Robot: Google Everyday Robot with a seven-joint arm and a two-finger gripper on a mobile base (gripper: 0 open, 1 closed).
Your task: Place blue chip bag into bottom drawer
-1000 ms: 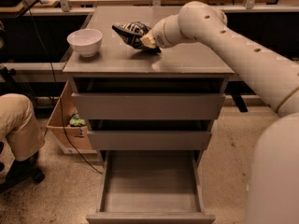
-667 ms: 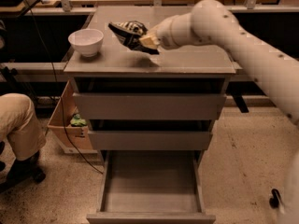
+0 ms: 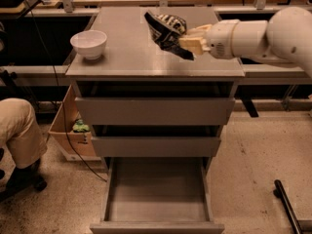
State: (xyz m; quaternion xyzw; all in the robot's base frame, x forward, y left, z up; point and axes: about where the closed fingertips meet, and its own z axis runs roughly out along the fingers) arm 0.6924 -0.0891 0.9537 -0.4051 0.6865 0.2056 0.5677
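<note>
The blue chip bag [image 3: 165,31] is dark blue with a pale patterned panel and is held above the grey cabinet top [image 3: 126,52], right of its middle. My gripper [image 3: 189,40] comes in from the right on a white arm and is shut on the bag's right end, lifting it off the surface. The bottom drawer [image 3: 157,195] is pulled open below, a wide shallow grey tray with nothing in it. The two upper grey drawers [image 3: 155,110] are closed.
A white bowl [image 3: 88,44] stands at the cabinet top's left. A seated person's leg [image 3: 17,130] is at the far left, beside a cardboard box [image 3: 70,133] on the floor. A black bar [image 3: 290,206] lies on the floor at the right. Benches stand behind.
The gripper has lifted the bag higher off the cabinet top and carried it a little right. The view has not shifted.
</note>
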